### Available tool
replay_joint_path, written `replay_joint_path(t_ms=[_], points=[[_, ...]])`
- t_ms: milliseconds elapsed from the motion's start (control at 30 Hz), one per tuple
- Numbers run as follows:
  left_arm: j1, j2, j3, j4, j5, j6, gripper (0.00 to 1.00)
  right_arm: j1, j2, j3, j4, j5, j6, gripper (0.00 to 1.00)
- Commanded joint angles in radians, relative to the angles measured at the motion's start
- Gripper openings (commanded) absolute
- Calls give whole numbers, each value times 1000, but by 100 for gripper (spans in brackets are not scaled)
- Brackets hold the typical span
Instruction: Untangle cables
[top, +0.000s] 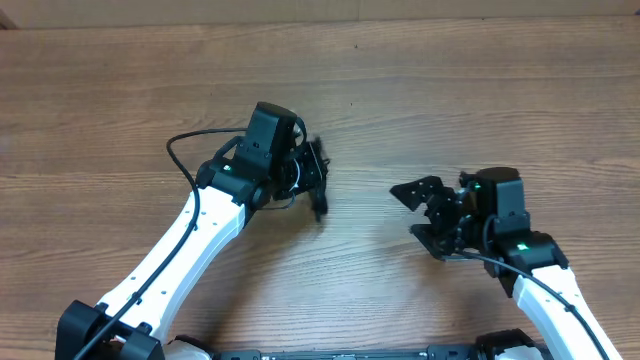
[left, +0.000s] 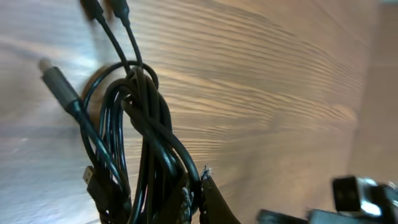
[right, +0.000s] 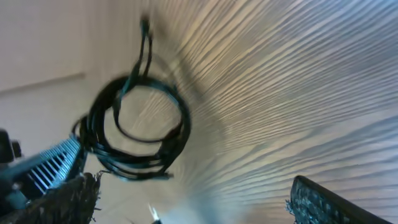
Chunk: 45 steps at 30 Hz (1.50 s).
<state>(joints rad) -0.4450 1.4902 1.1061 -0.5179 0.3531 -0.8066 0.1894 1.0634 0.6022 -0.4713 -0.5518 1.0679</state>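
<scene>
The cables (left: 144, 134) are a tangled bundle of thin black cords, looped together with several plug ends sticking out; one pale plug tip (left: 55, 78) points up left. My left gripper (left: 198, 202) is shut on the lower part of the bundle and holds it well above the wooden table. In the overhead view the left gripper (top: 312, 172) is at the table's middle with the cables (top: 320, 203) hanging from it. The right wrist view shows the bundle as a round coil (right: 138, 130). My right gripper (top: 424, 213) is open and empty, to the right of the bundle and apart from it; it also shows in the right wrist view (right: 193, 208).
The wooden table (top: 450, 90) fills the view. The left arm's own thicker black cable (top: 181, 150) loops out to the left of its wrist. The left arm's body (right: 37, 165) shows at the left edge of the right wrist view.
</scene>
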Motion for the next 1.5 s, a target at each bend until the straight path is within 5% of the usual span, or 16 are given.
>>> replay_joint_path(t_ms=[0, 167, 267, 300, 400, 500, 767, 900, 1133, 1467], points=[[0, -29, 16, 34, 93, 75, 4, 63, 0, 19, 6, 90, 92, 97], [0, -29, 16, 32, 77, 161, 4, 111, 25, 19, -2, 161, 110, 98], [0, -29, 16, -65, -54, 164, 4, 111, 60, 19, -33, 181, 110, 100], [0, -26, 15, -108, -117, 164, 9, 111, 78, 19, -36, 182, 110, 100], [0, -20, 15, -187, -249, 164, 43, 111, 120, 19, -34, 182, 111, 100], [0, -19, 15, -221, -317, 164, 57, 111, 151, 19, -35, 182, 110, 100], [0, 50, -6, -294, -364, 111, 55, 111, 176, 19, -34, 182, 110, 100], [0, 117, -8, -299, -365, 46, 43, 112, 176, 19, -34, 185, 110, 100], [48, 204, -8, -326, -467, 40, 43, 112, 176, 19, -35, 185, 102, 100], [117, 262, -11, -318, -423, 31, 47, 111, 176, 19, -35, 198, 102, 100]])
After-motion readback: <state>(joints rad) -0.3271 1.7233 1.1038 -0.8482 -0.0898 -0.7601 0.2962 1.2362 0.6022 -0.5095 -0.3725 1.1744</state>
